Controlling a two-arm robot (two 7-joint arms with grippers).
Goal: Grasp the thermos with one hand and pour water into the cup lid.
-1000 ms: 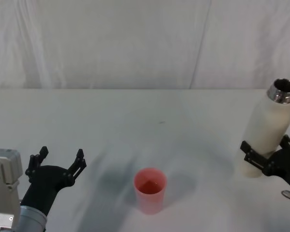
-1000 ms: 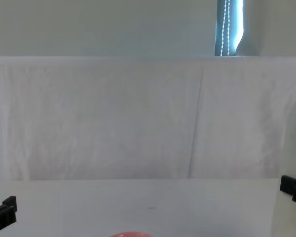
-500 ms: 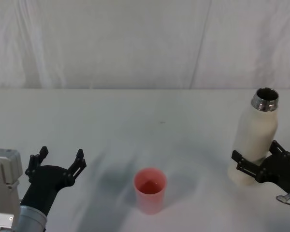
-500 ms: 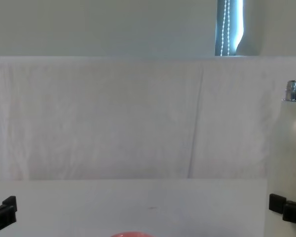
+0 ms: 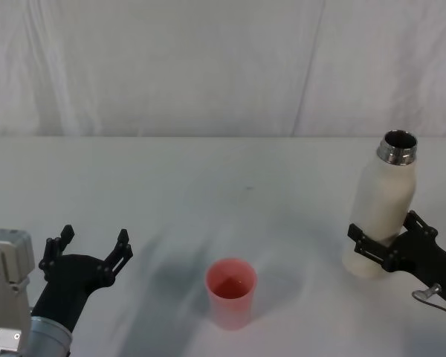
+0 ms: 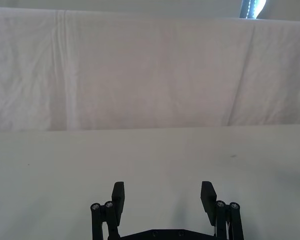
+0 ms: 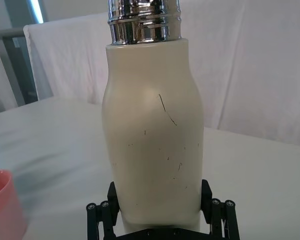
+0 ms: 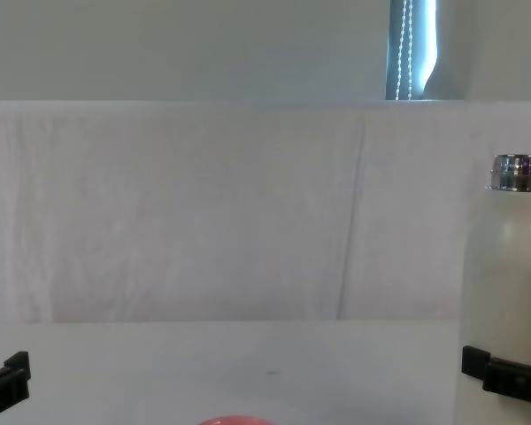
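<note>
Head view has the thermos [image 5: 381,202] over on the right side of the table [image 5: 223,186], standing pretty much upright with a slight lean. It's a tall cream-white bottle with rounded shoulders and a matte, smooth-looking body. Up close in the right wrist view you can see a few thin dark scratches and specks on the paint. The neck is narrower, shiny steel with thread ridges, and the mouth is open, dark inside from above.

The cup lid [image 5: 230,292] is a small pink-red cup, round rim, slightly tapered walls, sitting near the front middle of the table, well apart from the thermos and to its left. Looks like plain smooth plastic. From the chest view just the curved top of its rim pokes up at the near edge.

The right gripper [image 5: 387,246] is black, with its fingers clamped on either side of the thermos's lower body, so it's got a proper grip on it.

The left gripper [image 5: 88,249] is at the near left, low over the table, fingers spread wide with nothing between them.

Table is a bare white surface, and there's a wrinkled white sheet hanging behind as a backdrop.
</note>
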